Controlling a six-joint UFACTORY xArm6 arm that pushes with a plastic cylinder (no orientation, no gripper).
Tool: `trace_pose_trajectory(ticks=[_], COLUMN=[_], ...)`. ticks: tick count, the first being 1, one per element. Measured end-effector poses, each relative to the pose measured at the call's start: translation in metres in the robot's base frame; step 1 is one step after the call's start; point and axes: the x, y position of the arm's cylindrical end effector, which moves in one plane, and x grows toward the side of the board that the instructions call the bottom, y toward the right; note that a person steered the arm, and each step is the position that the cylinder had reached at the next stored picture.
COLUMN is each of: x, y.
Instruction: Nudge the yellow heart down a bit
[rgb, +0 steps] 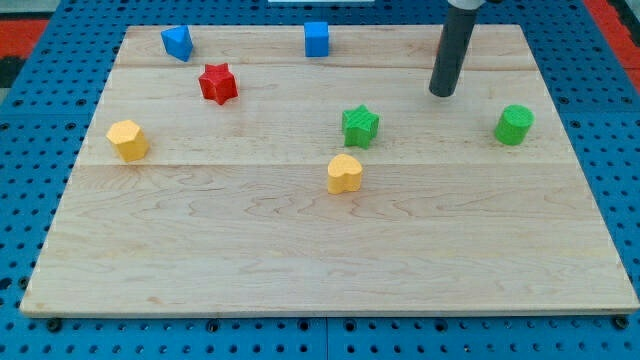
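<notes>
Wooden board (300, 250) on blue pegboard, camera view only. Logged the yellow heart (344, 173) near the board's middle, a little toward the view's bottom of the green star (360, 126) and just beside it, not touching as far as could be told. Found my tip (441, 93) up toward the view's top right, well apart from the heart, in touch with no block, between the green star and the green cylinder (514, 124) but higher in the view than both. Noted no claw on this rig: bare rod only, nothing to clench or release, nothing held.

Also tagged a red star (217, 83), a blue cube (317, 38) and a second blue block (177, 42), shape unclear, along the view's top, plus a yellow block (127, 139) at the view's left.

Judged the step as approach, push not yet begun. Needed to bring my tip to the heart's top side, squarely above its middle, then press straight toward the view's bottom. Flagged the green star as the snag: parked close to the heart's upper right, right where the tip had to slot in. Advised coming round the star's left side, not across it, and entering the gap slowly. Recommended a short stroke only, since "a bit" was asked, and a centred contact, since the heart's lobed outline would likely twist under an off-centre shove. Saw open board below the heart, so no obstacle there.
</notes>
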Motion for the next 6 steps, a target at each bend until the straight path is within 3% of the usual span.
trace_pose_trajectory(ticks=[2, 4, 6], x=[-0.018, -0.006, 0.119], y=[-0.022, -0.151, -0.151])
